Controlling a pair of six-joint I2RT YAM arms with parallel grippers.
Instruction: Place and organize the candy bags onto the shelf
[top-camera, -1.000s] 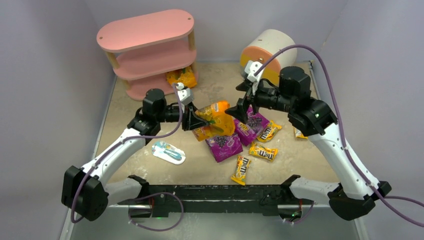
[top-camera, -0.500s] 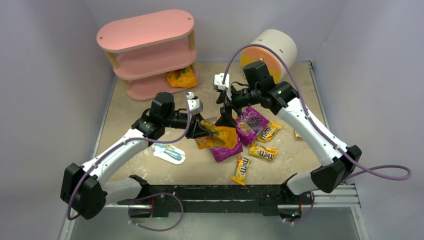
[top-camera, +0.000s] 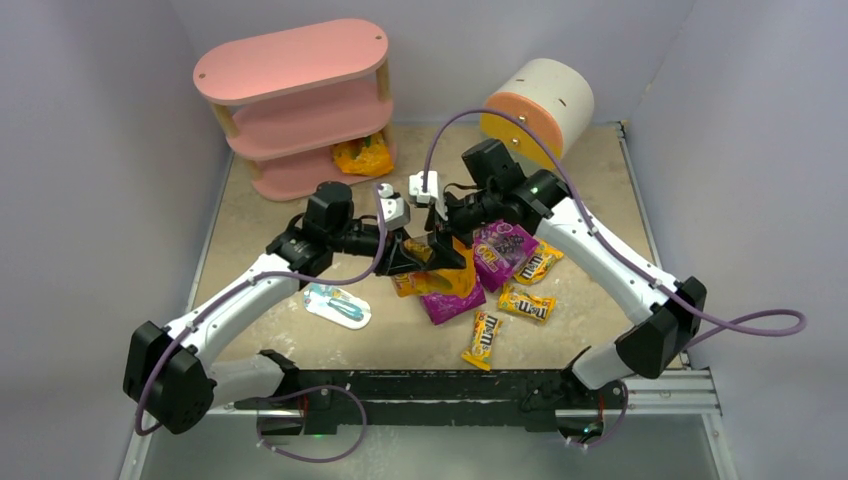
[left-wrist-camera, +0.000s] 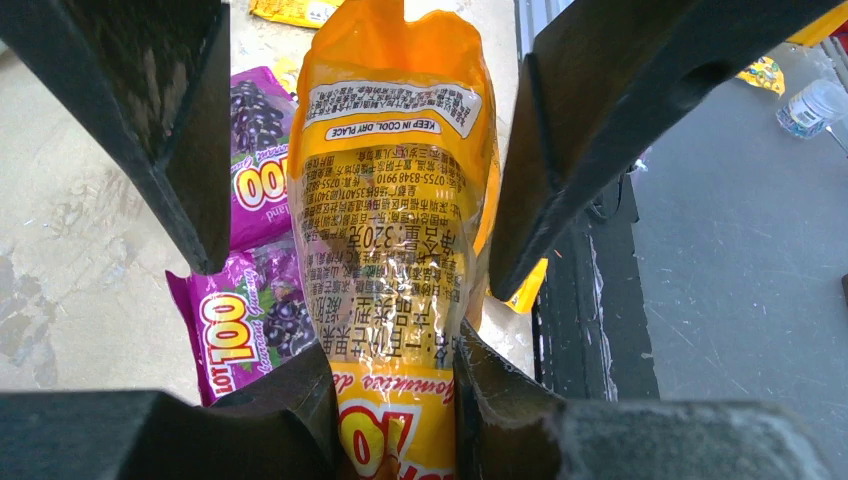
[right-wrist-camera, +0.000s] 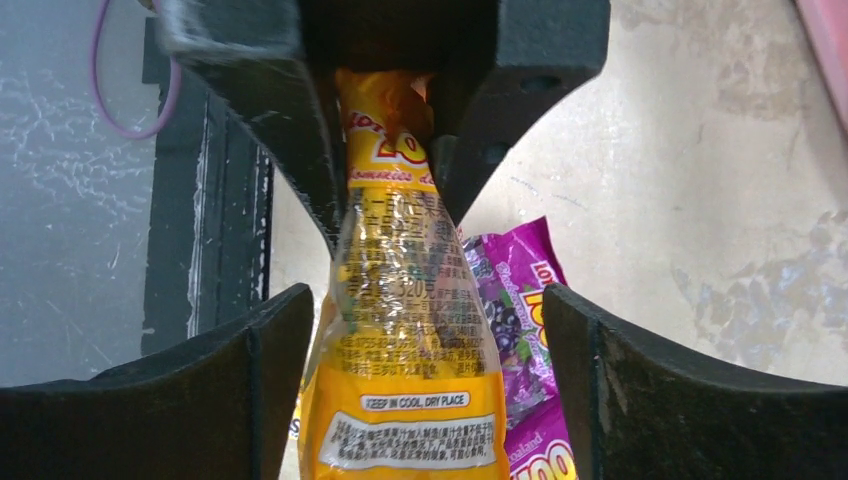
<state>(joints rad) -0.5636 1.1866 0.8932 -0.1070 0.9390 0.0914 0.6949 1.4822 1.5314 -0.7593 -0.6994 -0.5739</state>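
My left gripper (top-camera: 415, 258) is shut on one end of a large orange-yellow candy bag (top-camera: 443, 268) and holds it above the pile; the pinch shows in the left wrist view (left-wrist-camera: 395, 400). My right gripper (top-camera: 447, 243) is open, its jaws standing wide on either side of the bag's free end (right-wrist-camera: 410, 340) without touching it. Two purple grape bags (top-camera: 505, 245) (top-camera: 452, 297) lie under it. Small yellow M&M's packs (top-camera: 540, 262) (top-camera: 527, 302) (top-camera: 484, 338) lie nearby. A second orange-yellow bag (top-camera: 362, 155) sits on the bottom tier of the pink shelf (top-camera: 300, 100).
A cream drum cabinet (top-camera: 535, 100) lies at the back right. A flat light-blue and white packet (top-camera: 338, 304) lies front left of the pile. Another yellow pack (top-camera: 600, 268) is hidden under my right arm. The black front rail (top-camera: 440, 385) borders the table.
My right arm has swung left and down, bringing its open jaws around the bag's free end. My left gripper has shifted slightly right with the bag still in it.
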